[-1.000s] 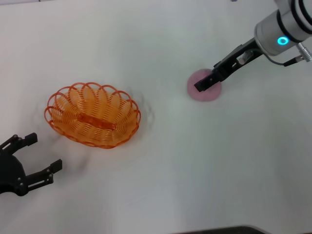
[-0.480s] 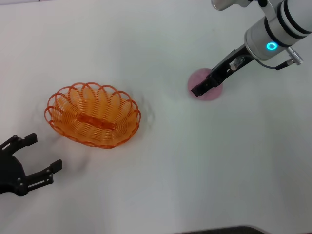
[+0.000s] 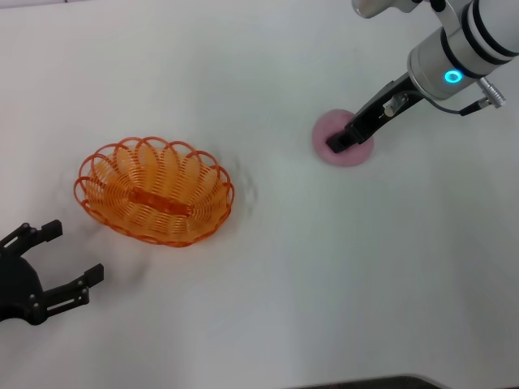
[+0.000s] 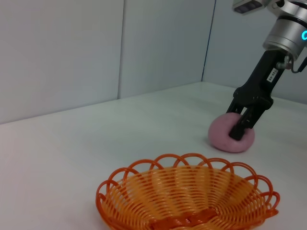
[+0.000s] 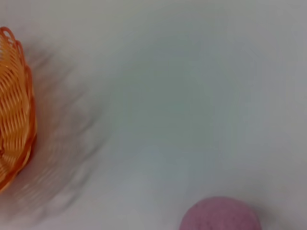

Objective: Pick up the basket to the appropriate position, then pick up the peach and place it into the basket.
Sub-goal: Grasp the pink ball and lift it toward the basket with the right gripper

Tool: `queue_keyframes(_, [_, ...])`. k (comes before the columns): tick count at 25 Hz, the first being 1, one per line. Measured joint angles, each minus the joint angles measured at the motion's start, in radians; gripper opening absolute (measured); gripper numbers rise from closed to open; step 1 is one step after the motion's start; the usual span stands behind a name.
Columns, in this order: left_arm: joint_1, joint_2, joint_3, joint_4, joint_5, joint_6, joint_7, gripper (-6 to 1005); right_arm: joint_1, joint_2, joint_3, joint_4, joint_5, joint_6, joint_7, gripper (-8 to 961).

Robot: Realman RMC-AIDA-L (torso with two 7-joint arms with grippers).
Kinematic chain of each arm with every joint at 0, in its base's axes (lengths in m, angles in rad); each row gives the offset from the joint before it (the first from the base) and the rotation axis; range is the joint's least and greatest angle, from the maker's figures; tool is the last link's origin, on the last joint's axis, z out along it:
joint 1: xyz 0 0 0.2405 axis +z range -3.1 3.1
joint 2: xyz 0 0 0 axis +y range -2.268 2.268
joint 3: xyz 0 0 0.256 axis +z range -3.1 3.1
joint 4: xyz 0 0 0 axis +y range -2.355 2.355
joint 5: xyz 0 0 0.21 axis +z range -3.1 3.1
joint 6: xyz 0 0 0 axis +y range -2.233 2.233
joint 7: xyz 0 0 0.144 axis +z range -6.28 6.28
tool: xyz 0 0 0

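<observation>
The orange basket (image 3: pixel 212 212) sits empty on the white table, left of centre; it also shows in the left wrist view (image 4: pixel 144 201) and at the edge of the right wrist view (image 5: pixel 14 120). The pink peach (image 3: pixel 357 154) lies on the table far to the right, also seen in the left wrist view (image 4: pixel 220 139) and the right wrist view (image 5: pixel 220 215). My right gripper (image 3: pixel 336 144) is down on the peach, fingers apart, one in front of it and one behind (image 4: pixel 240 125). My left gripper (image 3: pixel 75 253) is open and empty, near the front left edge.
The white table (image 3: pixel 284 267) stretches bare between basket and peach. Grey wall panels (image 4: pixel 96 48) stand behind the table's far side.
My right gripper has come down slightly over the peach and begun to close. The peach, the basket and the left arm have stayed put.
</observation>
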Motion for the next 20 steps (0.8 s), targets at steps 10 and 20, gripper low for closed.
queue_keyframes(10, [0.0, 0.0, -0.002, 0.0, -0.001, 0.0, 0.0, 937, 0.0, 0.0, -0.001, 0.003, 0.0, 0.0, -0.002, 394])
queue_keyframes(20, [-0.002, 0.0, -0.002, 0.0, -0.002, 0.0, 0.0, 938, 0.0, 0.0, 0.0, 0.006, 0.0, 0.0, -0.005, 289])
